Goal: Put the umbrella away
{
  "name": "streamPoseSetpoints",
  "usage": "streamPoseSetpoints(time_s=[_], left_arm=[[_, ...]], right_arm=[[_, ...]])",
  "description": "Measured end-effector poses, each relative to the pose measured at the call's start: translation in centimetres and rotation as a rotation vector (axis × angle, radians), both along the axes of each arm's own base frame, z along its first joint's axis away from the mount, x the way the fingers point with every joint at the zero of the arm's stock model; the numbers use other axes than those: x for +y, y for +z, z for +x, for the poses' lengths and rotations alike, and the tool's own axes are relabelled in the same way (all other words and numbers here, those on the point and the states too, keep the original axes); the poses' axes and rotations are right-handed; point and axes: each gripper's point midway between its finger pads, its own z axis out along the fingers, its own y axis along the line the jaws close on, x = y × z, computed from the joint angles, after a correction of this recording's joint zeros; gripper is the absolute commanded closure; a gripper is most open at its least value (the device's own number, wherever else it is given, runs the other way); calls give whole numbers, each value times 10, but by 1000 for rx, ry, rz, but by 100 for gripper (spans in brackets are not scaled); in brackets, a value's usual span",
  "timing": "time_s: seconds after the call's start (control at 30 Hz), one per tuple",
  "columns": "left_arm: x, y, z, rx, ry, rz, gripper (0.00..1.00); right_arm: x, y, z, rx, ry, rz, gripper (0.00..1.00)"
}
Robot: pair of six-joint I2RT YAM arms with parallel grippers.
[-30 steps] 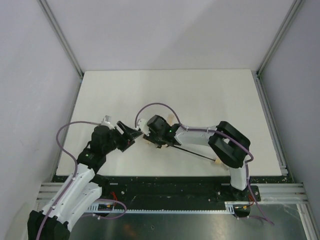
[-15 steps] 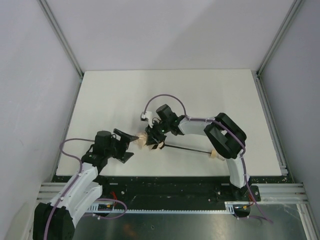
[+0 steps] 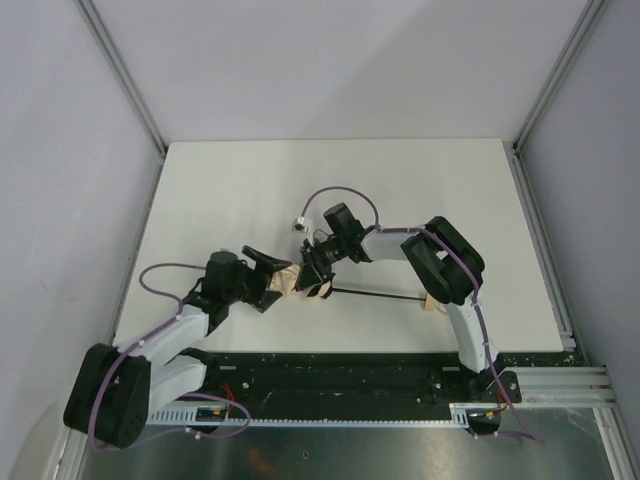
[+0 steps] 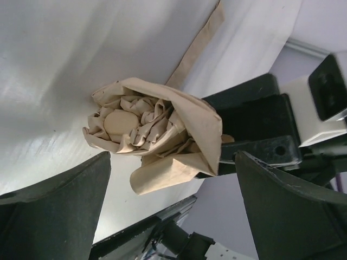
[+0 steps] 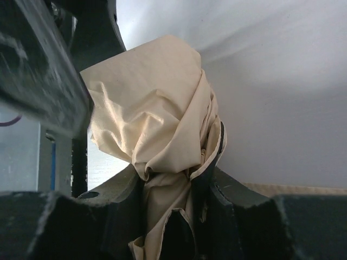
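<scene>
Umbrella (image 3: 296, 281) lies on the bench (image 3: 400, 180), near the front edge, between the two arms. Its long axis runs roughly left-right: the crumpled beige canopy (image 4: 157, 135) is at the left end, and the thin black shaft (image 3: 375, 295) leads right to the small tan handle (image 3: 428, 303).

The right pincer (image 3: 318, 280) is clenched on the canopy bundle, crossing the axis. The right wrist view shows fabric pinched between both fingers. The canopy is loosely bunched, not neatly rolled, and a tan strap (image 4: 198, 43) trails loose on the bench.

The left pincer (image 3: 272, 282) is released, jaws spread wide. It sits just left of the canopy tip and faces it end-on along the axis, apart from the fabric as far as the left wrist view shows.

Judgement: the left arm is nearer the free canopy end, so it likely closes in along the axis to gather or press the fabric while the right arm holds. There is a risk of loose folds slipping.
</scene>
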Motion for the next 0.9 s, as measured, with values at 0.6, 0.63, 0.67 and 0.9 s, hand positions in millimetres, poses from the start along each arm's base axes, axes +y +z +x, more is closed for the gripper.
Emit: streamPoseSetpoints(time_s=[0.6,0.63,0.67,0.9], left_arm=[[-14,-45,24,-104,9,144,70],[-14,-45,25,-111,15,136,75],[-14,-45,26,-115,24,127,80],[-14,-50,30,-141,38,115,98]], right_arm=[[-2,-2,6,265,-8,44,100],[-3,-3,6,279,-10,43,100],[-3,-2,7,288,-11,44,100],[-3,-2,10,323,-33,26,77]])
